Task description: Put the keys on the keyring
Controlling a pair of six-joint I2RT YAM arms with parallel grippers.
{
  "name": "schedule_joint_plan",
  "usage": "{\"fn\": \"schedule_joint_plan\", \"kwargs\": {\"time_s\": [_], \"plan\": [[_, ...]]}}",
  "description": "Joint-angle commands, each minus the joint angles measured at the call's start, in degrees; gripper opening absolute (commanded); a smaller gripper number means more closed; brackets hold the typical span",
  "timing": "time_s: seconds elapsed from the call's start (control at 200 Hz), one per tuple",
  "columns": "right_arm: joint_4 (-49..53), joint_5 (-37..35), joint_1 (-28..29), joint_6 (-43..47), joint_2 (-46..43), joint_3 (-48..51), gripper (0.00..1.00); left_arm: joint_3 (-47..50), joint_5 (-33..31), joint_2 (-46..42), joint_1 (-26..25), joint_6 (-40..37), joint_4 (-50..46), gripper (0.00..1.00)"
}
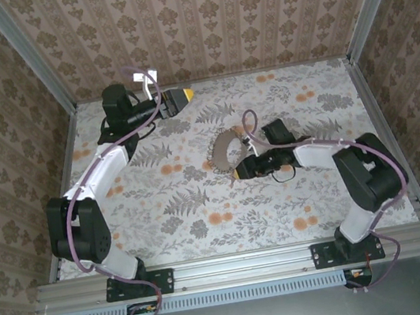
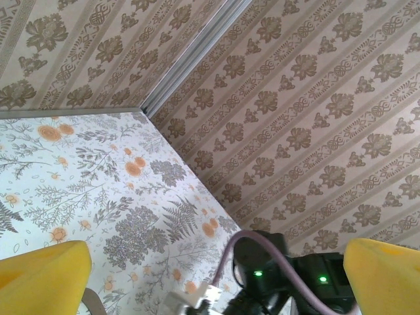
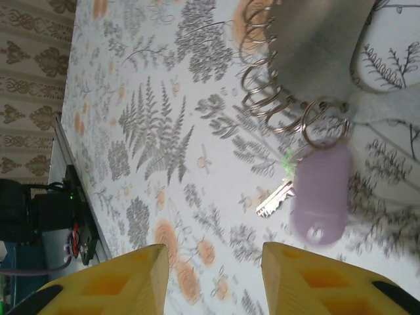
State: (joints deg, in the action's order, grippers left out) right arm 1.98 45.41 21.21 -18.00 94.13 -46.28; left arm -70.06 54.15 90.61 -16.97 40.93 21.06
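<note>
Right gripper (image 3: pixel 213 272) jaws standing apart, nothing between them, hovering low over the floral table (image 3: pixel 131 131). Key (image 3: pixel 275 200) lying flat just past the fingertips, untouched. Its long axis is running diagonally in the wrist view, blade tip pointing lower-left toward the gap between the fingers, head end sitting against a purple oval tag (image 3: pixel 320 197). Keyring (image 3: pixel 262 85), a string of linked metal rings, trailing from the tag's far end along the edge of a grey crescent piece (image 3: pixel 315 39). Nothing blocking the key. Left gripper (image 2: pixel 216 275) jaws spread wide, empty, facing the patterned wall (image 2: pixel 315 98), well apart from the key.
</note>
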Motion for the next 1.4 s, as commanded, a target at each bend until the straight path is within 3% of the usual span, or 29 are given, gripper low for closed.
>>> {"fn": "schedule_joint_plan", "kwargs": {"time_s": [0.0, 0.25, 0.345, 0.365, 0.38, 0.495, 0.62, 0.815, 0.97, 1.05, 1.25, 1.395], "plan": [[1.9, -2.0, -1.8, 0.3, -5.8, 2.8, 0.46, 0.8, 0.7, -2.1, -0.4, -0.6, 0.9, 1.0], [5.6, -5.4, -5.8, -0.6, -17.9, 1.7, 0.65, 2.4, -0.9, -4.8, -0.4, -2.8, -0.5, 1.0], [7.6, -8.2, -7.6, -0.6, -21.9, -0.1, 0.87, 2.9, -4.4, -7.2, -0.4, -6.9, -5.2, 1.0], [7.9, -9.2, -8.0, -0.6, -22.7, -0.5, 0.97, 3.1, -6.2, -7.9, -0.4, -8.3, -7.0, 1.0], [8.3, -9.9, -8.3, -0.6, -23.2, -0.8, 0.99, 3.2, -7.6, -8.5, -0.4, -9.3, -8.2, 1.0], [9.8, -16.9, -11.1, -0.4, -27.0, -2.5, 1.0, 7.2, -21.0, -14.3, -0.3, -16.2, -12.9, 1.0], [8.4, -27.7, -13.0, -0.7, -29.4, -2.8, 1.0, 15.7, -35.6, -21.8, -0.4, -25.1, -9.4, 1.0], [-4.3, -51.6, -13.6, -0.9, -31.6, 3.2, 0.99, 23.9, -61.5, -29.1, 2.1, -37.1, -10.5, 1.0], [-11.9, -65.0, -14.6, 5.6, -29.6, 6.5, 1.0, 32.2, -62.9, -33.2, 13.2, -37.0, -4.5, 1.0], [-13.5, -66.8, -16.4, 6.5, -27.9, 7.5, 1.0, 34.8, -63.3, -33.0, 16.9, -37.8, -4.1, 1.0], [-21.5, -71.2, -18.8, 8.1, -22.0, 12.5, 1.0, 41.2, -63.0, -28.0, 18.1, -38.4, -1.0, 1.0], [-37.4, -67.1, -19.0, 10.6, -16.3, 19.6, 1.0, 48.2, -62.7, -21.0, 18.0, -37.5, 15.4, 1.0]]}}
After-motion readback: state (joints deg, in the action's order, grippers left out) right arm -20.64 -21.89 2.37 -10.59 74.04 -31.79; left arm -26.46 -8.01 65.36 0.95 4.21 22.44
